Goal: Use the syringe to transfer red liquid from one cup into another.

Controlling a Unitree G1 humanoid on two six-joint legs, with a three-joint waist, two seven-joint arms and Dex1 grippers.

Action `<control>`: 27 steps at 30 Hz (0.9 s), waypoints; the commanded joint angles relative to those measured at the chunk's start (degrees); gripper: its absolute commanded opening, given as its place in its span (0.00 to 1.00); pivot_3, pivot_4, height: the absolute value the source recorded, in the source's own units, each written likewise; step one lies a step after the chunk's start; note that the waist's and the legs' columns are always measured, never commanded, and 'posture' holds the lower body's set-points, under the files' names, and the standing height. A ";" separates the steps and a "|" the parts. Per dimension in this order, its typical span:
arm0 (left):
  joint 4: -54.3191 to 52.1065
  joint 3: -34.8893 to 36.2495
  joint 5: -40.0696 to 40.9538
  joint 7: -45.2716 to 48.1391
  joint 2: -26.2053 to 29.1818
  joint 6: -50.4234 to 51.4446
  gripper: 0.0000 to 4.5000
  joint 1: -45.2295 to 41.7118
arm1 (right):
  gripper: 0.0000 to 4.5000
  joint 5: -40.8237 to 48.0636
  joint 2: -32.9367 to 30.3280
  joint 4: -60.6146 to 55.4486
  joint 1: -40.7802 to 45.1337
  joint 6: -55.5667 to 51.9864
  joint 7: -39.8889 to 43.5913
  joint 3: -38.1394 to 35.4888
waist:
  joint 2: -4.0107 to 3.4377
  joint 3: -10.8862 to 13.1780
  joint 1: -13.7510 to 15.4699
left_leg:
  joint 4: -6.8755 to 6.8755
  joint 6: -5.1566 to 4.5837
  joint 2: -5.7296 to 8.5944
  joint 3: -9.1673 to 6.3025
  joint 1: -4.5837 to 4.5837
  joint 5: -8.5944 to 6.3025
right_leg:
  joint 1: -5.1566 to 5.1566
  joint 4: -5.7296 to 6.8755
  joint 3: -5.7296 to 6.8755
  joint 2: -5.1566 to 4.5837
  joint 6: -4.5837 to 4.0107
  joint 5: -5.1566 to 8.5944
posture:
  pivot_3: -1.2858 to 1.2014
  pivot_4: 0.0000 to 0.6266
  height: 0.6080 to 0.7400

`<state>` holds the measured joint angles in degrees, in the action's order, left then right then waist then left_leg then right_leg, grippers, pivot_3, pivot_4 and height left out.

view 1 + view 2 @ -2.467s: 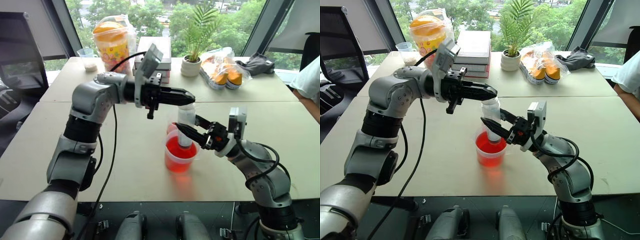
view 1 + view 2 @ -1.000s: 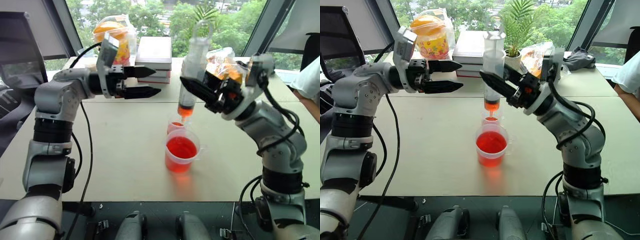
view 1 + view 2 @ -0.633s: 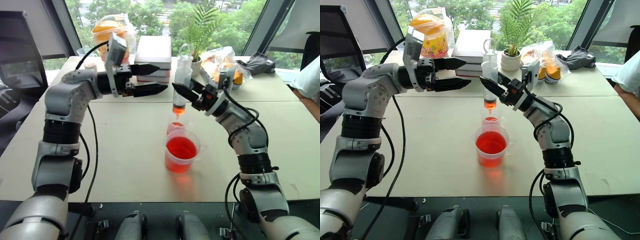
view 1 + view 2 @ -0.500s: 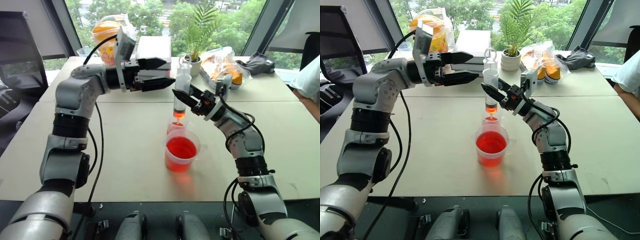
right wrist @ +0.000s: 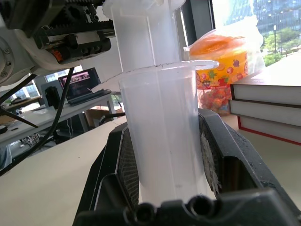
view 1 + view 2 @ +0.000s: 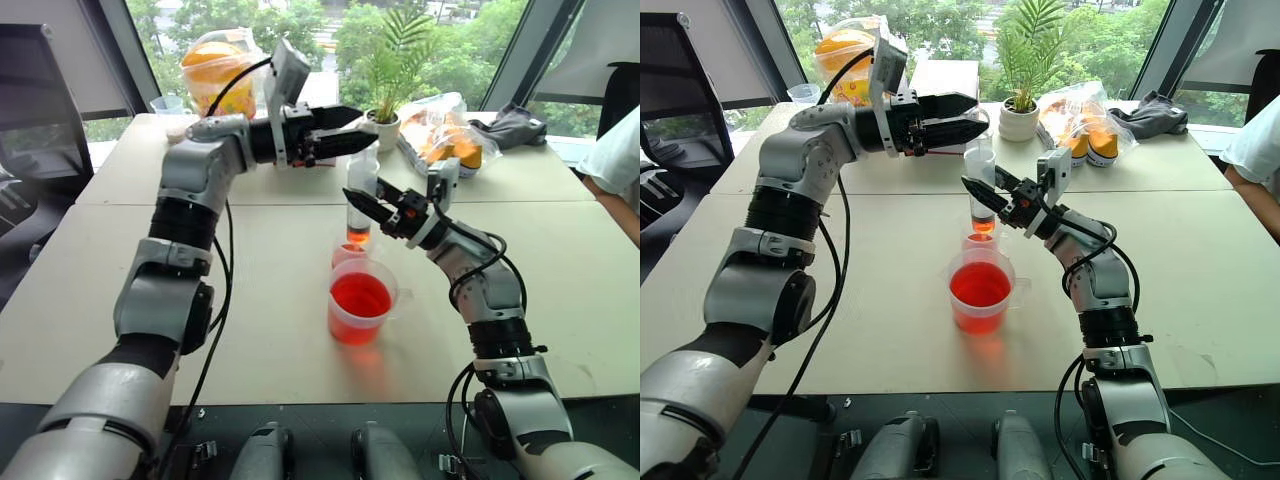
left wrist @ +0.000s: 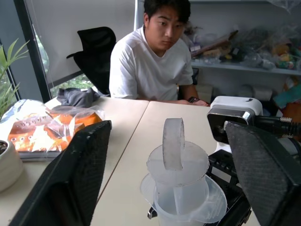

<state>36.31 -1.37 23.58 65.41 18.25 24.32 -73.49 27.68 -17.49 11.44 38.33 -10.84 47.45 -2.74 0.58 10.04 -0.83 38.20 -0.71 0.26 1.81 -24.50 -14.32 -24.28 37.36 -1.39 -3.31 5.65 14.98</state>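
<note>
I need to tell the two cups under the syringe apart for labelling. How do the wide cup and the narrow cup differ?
The wide cup stands nearer the robot and holds a deep pool of red liquid; the narrow cup behind it holds only a thin red layer. The wide cup has a rim lip; the narrow cup shows none. The syringe, held upright by the right gripper, has its tip over the narrow cup, not the wide cup. Both are clear plastic, upright and side by side.

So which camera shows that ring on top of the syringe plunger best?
The left wrist view: the ring stands face-on between the left gripper's open fingers. The head views show it tiny; the right wrist view shows the syringe's barrel.
</note>
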 commanded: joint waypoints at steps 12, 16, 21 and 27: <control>-3.20 -1.26 -2.33 2.97 -0.81 -1.92 0.01 0.92 | 0.32 0.23 -0.36 -4.37 1.21 -0.27 -0.61 -1.24 | 0.00 0.00 0.02 | -0.01 0.00 0.00 0.00 0.00 0.00 | 0.00 0.00 0.00 0.00 0.00 0.00 | 0.52 0.24 1.00; -4.59 -2.06 -2.89 3.24 -1.15 -1.47 0.01 2.62 | 0.32 0.89 -0.49 -6.76 1.85 -1.73 -1.90 -1.87 | 0.00 0.00 0.02 | -0.01 0.00 0.00 -0.01 0.00 0.00 | -0.01 0.00 0.00 -0.01 0.00 0.00 | 0.52 0.24 1.00; -5.27 -3.35 -4.16 3.28 -1.58 -1.98 0.01 5.13 | 0.32 1.73 -1.00 -9.48 3.08 -3.82 -3.38 -2.85 | 0.00 0.00 0.03 | -0.01 0.00 0.00 -0.01 0.00 0.00 | -0.01 0.00 -0.01 -0.02 0.00 0.00 | 0.52 0.24 1.00; -6.59 -4.33 -4.54 3.48 -2.21 -0.96 0.01 7.94 | 0.32 2.91 -1.75 -12.54 4.29 -7.11 -4.51 -4.08 | 0.00 0.00 0.06 | -0.01 0.00 0.00 -0.01 0.00 0.00 | -0.01 0.01 0.00 -0.02 0.00 0.00 | 0.52 0.24 1.00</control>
<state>29.97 -1.41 20.97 67.27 16.96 21.94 -67.81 27.20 -19.02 5.01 38.28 -19.63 44.90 -2.77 0.58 10.04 -0.77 38.19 -0.71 0.26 1.80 -24.50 -14.32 -24.29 37.37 -1.39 -3.33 5.65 14.98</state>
